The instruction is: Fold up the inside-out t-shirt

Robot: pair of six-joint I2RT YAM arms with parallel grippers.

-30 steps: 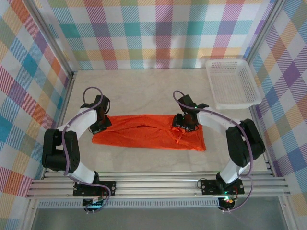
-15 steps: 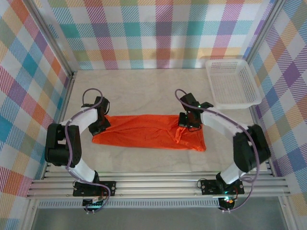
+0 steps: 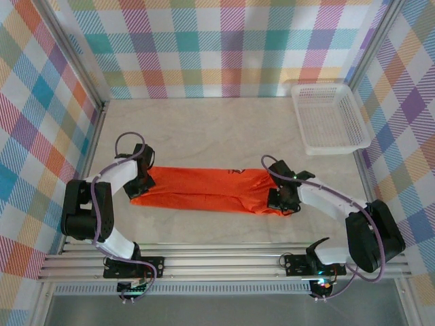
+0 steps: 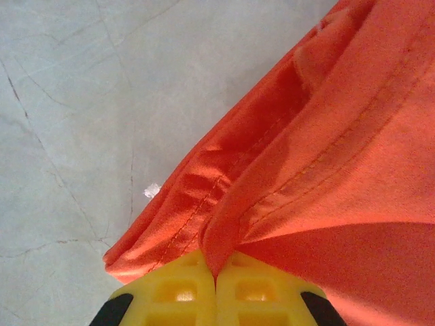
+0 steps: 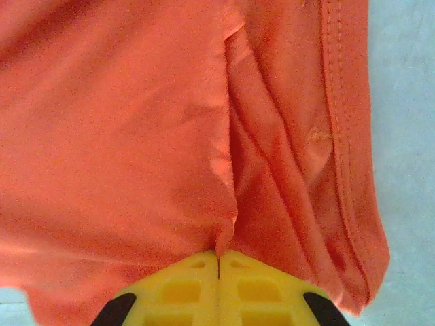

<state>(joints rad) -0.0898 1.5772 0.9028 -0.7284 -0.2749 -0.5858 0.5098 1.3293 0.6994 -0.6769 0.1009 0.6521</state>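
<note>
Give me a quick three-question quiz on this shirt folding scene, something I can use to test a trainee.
1. True or false: the left gripper is shut on the t-shirt.
2. Where does the white basket sit? A: far right. B: near left. C: on top of the t-shirt.
3. Fill in: the right gripper pinches fabric at the t-shirt's ___ end.

Key: 1 true. 2 A. 3 right.
</note>
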